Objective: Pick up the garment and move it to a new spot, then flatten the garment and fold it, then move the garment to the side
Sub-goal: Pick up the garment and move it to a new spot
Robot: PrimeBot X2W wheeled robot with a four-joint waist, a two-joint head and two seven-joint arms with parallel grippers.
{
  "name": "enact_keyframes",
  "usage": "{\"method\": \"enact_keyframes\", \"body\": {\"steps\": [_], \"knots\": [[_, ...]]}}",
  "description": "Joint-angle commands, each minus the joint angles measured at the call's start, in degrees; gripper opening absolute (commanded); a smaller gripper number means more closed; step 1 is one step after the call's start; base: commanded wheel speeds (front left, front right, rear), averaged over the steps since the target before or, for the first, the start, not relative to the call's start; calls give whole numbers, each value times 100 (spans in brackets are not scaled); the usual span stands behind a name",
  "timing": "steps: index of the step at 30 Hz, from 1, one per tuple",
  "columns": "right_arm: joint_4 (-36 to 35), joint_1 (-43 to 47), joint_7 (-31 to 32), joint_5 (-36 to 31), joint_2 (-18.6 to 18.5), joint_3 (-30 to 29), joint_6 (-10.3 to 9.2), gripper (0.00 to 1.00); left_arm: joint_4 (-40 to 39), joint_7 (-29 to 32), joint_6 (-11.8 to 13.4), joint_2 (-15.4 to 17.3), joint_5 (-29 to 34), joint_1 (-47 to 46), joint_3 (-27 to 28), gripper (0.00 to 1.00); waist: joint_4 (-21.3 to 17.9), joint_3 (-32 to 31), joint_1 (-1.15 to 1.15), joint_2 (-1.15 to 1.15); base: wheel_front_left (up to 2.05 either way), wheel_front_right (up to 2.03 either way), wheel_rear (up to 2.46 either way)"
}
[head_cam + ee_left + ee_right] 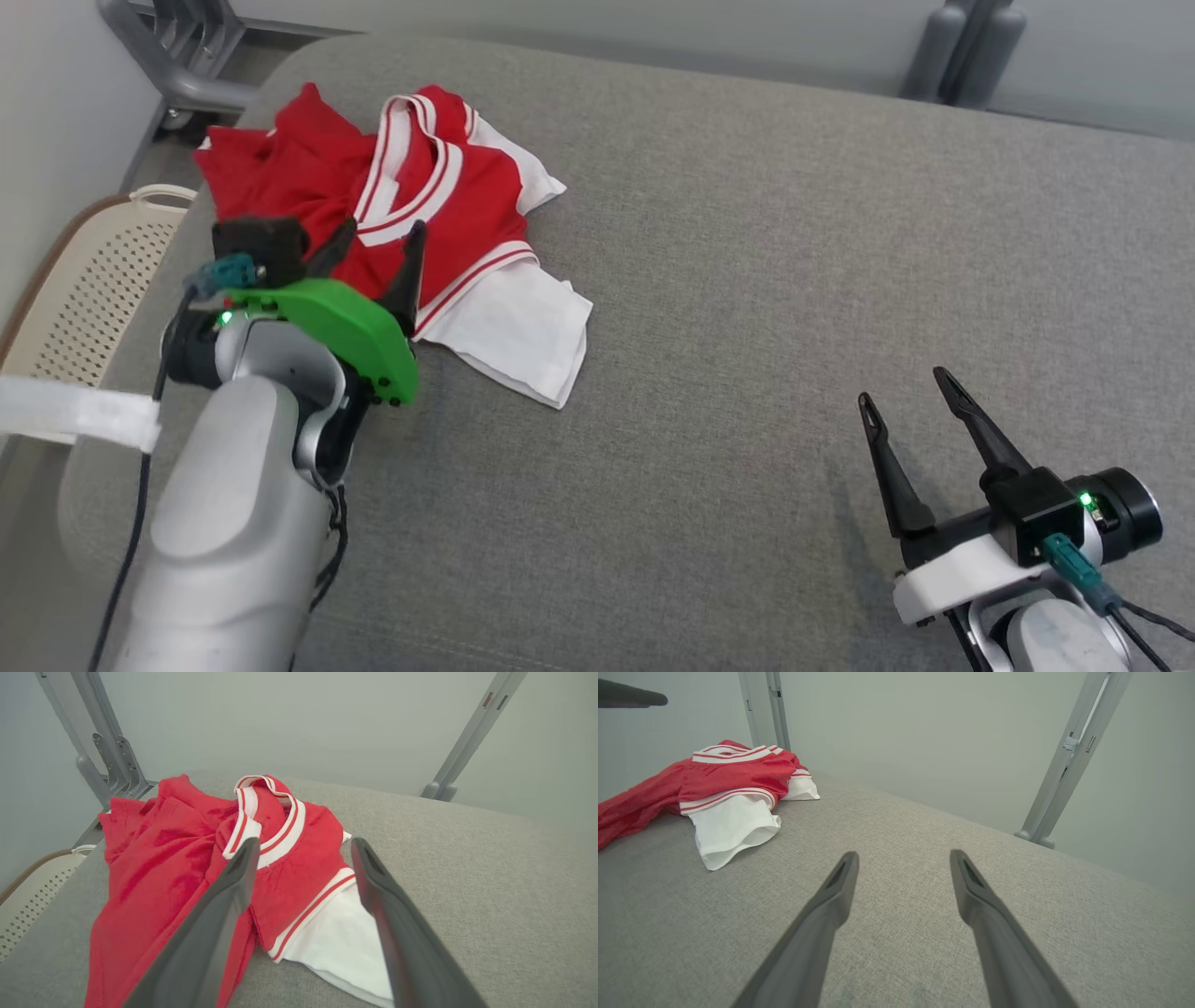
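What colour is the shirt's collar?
The collar is white with a red stripe; clearest in the left wrist view.

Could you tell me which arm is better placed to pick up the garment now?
Left: the left end effector hangs open over the crumpled garment; the right end effector sits apart above the grey surface.

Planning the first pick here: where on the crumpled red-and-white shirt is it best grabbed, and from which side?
Probably the bunched red fabric of the shirt beside the striped collar, where folds stand raised. Come from above, near side, with the open left tool; the white sleeve lies flatter.
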Motion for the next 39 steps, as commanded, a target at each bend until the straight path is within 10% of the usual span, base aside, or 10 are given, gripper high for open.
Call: {"method": "enact_keyframes", "body": {"steps": [1,18,21,39], "knots": [[-15,-151,-20,51,-69,18,0,100,172,124,2,102,14,-336,-113,100,-527,638,0,0,0,0,0],[35,-353,-19,144,-52,269,0,100,1848,1285,6,1419,-974,-1731,-1322,100,-1553,1063,0,0,0,0,0],[29,-351,-19,156,-51,284,0,100,2055,1167,6,1500,-931,-1766,-1449,0,-1580,1078,0,0,0,0,0],[194,-184,-19,237,166,114,0,100,1797,238,6,979,-1312,-2406,-1800,0,-1334,530,0,0,0,0,0]]}}
